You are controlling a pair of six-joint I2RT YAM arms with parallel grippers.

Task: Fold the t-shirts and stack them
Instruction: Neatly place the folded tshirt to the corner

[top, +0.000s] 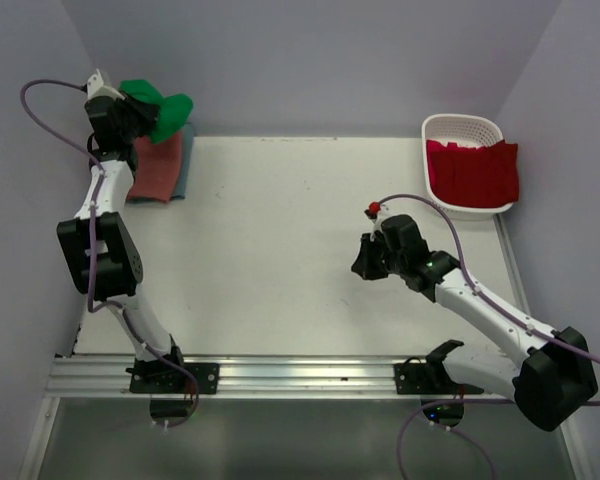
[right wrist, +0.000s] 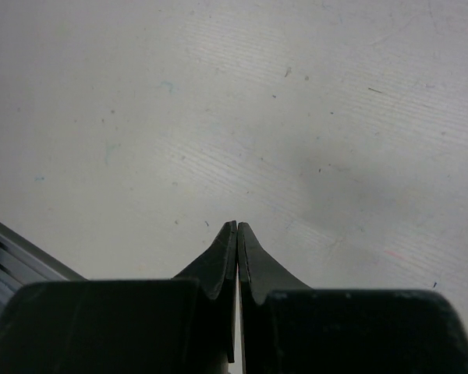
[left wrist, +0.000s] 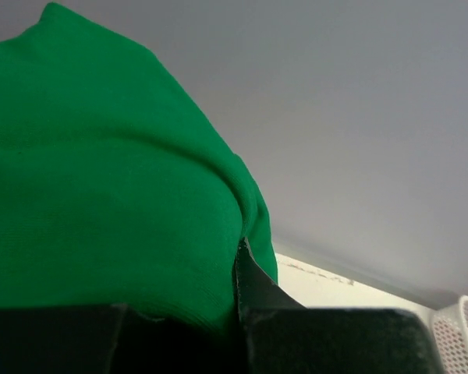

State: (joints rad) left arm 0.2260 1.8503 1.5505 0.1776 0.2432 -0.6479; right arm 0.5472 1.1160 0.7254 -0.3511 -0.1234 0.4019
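Left gripper: clamped on a bunch of the green shirt, raised over the far left corner of the table. In the wrist view one finger shows and cloth covers the other.
Right gripper: jaws pressed together with nothing between them, hovering over bare table right of centre, well apart from every shirt.
Green shirt: hangs in a rounded wad from the left gripper, above the pile. Its folds cannot be made out.
Pile: pink shirt folded flat on the blue shirt, of which only an edge shows, directly under the green one.
Red shirt: lies in the basket at the far right corner and spills over its right rim, unfolded.
Handling: light, limp knit cloth with no stiffness. Held at one pinch it sags and bunches, and any fold is likely to fall open. It should hold well between the pads, and it is not fragile.
Where to hold: probably two spread points along one edge, shoulders or hem, so it hangs flat. For the red one, the flap over the rim looks easiest to reach.
Risk: cloth trailing across the pile could drag the pink shirt askew.
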